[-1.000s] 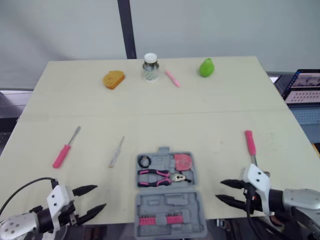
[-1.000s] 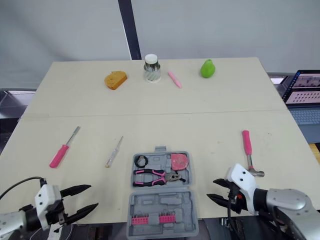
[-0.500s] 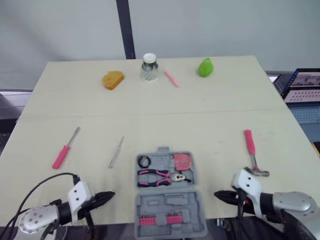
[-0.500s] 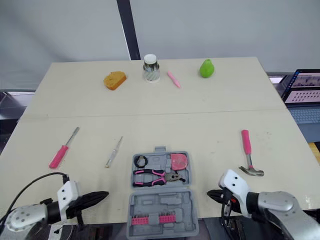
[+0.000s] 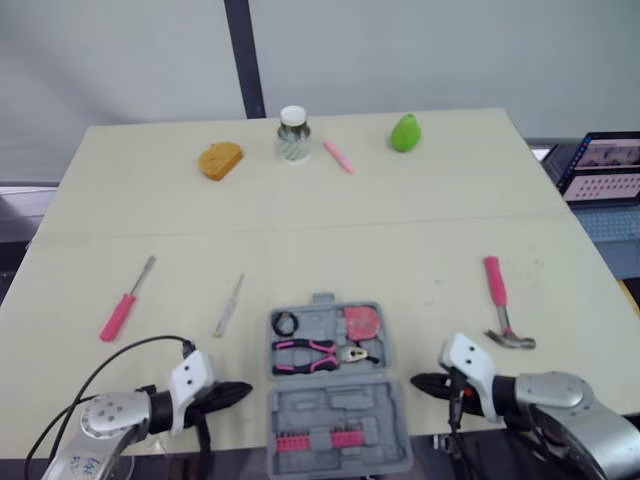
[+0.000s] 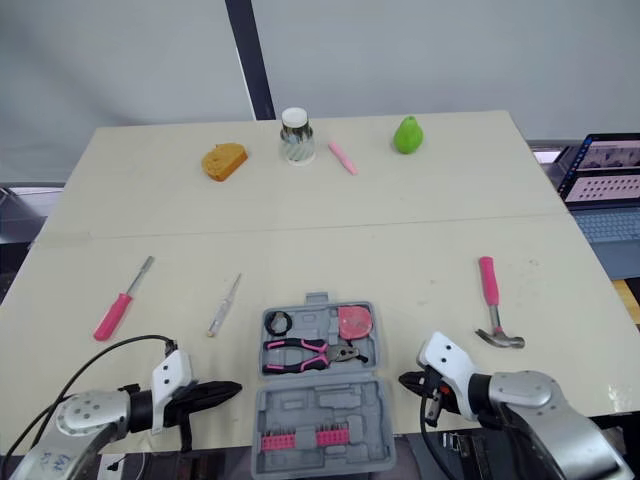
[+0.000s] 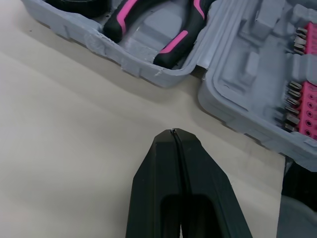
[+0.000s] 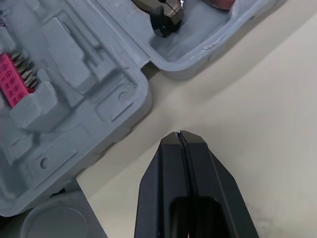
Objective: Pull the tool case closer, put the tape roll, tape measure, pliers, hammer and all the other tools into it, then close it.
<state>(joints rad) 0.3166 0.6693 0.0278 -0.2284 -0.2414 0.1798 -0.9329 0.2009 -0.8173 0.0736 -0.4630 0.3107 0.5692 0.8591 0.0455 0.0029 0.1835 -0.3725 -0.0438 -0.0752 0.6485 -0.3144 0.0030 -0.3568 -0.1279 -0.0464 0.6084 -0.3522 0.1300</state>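
The tool case (image 5: 340,405) lies open at the desk's (image 5: 330,230) 6 o'clock edge, close in front of the robot. The left hand (image 5: 238,392) sits at the case's 9 o'clock and the right hand (image 5: 418,381) at its 3 o'clock. Each hand is clenched, fingers pressed flat together and grasping nothing, with its tip aimed at the seam between the two halves. They look placed to brace or nudge the case from both sides, not to pick anything up.

The far half holds the black tape roll (image 5: 288,322), the pink tape measure (image 5: 366,322) and the pliers (image 5: 318,352) below them. The near half carries a row of pink bits (image 5: 320,440).

Out on the desk, the hammer (image 5: 503,312) lies at 4 o'clock. At 8 o'clock are a pink-handled screwdriver (image 5: 122,305) and a slim screwdriver (image 5: 229,305). I'd guess roughly half the packing remains.
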